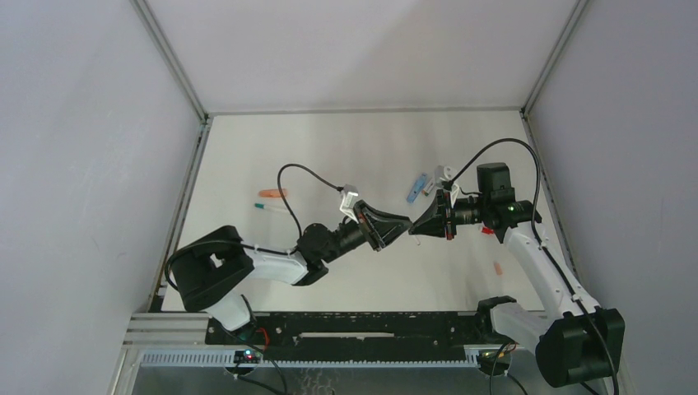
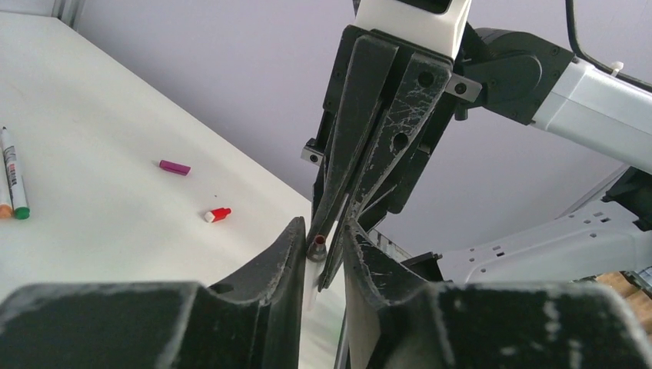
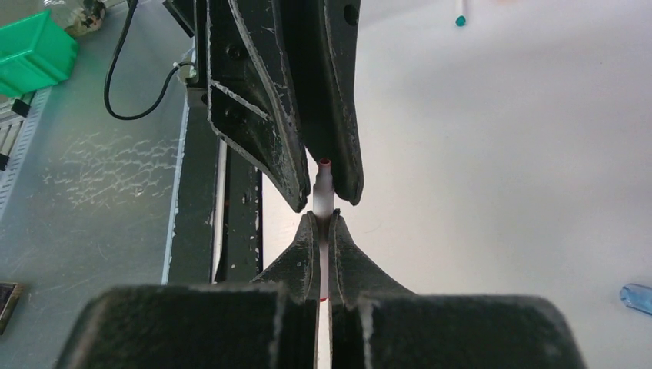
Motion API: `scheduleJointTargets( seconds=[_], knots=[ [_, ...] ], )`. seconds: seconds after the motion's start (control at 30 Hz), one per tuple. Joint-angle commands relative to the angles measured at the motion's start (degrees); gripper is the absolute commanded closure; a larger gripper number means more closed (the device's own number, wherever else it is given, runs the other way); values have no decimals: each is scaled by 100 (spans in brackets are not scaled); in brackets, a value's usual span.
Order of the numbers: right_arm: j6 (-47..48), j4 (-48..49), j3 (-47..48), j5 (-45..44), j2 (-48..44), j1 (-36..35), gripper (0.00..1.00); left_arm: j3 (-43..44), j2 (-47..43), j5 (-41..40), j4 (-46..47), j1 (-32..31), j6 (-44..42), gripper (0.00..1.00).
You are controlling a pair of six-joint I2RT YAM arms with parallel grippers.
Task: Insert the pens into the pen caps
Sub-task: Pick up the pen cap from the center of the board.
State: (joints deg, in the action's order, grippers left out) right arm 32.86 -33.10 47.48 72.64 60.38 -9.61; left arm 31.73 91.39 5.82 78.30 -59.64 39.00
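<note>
- Between the fingers of the left gripper [image 2: 323, 232], up off the table [image 2: 92, 100]: the red-tipped nose of a pen [image 3: 324, 186]. The jaws stand at a narrow slit, a little wider than the barrel. One finger looks to touch the pen, but no firm pinch shows.
- Just behind that, the right gripper [image 3: 324, 221] is clamped tight on the white barrel. The pen stands crosswise to its fingers, nose up between the left jaws.
- Reading: a mid-air handover or regrasp, with the pen uncapped.
- To do it well, the right should hold firm until the left pinch is complete. Close the left slowly, so the finger that touches first does not lever the pen sideways.
- The left pads sit right at the nib, and a grip that far forward would block a cap. Better to take the barrel behind the shoulder and leave the tip clear.
- Risk: a slim, smooth barrel that may twist or slip if both grips go loose together.
- Beyond the left fingertips, down on the table: a red cap [image 2: 217, 215], likely the match. A magenta cap [image 2: 174, 167] lies farther off.
</note>
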Motion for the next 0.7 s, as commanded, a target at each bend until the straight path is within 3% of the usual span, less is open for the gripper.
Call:
scheduleJointTargets(
  seconds=[0.0, 0.2, 0.37, 0.53, 0.67],
  knots=[
    [-73, 144, 92, 192, 30, -41, 100, 228, 49, 87, -16, -39, -121, 77],
    [-116, 164, 90, 193, 68, -42, 100, 294, 111, 186, -77, -39, -107, 99],
    [-228, 278, 21, 125, 79, -57, 99, 173, -15, -179, -15, -39, 19, 100],
    [-199, 333, -125, -76, 149, -250, 64, -47, -251, -897, 137, -35, 147, 100],
    [-234, 401, -139, -241, 272, -482, 60, -143, -418, -1135, 186, -30, 152, 100]
  ],
)
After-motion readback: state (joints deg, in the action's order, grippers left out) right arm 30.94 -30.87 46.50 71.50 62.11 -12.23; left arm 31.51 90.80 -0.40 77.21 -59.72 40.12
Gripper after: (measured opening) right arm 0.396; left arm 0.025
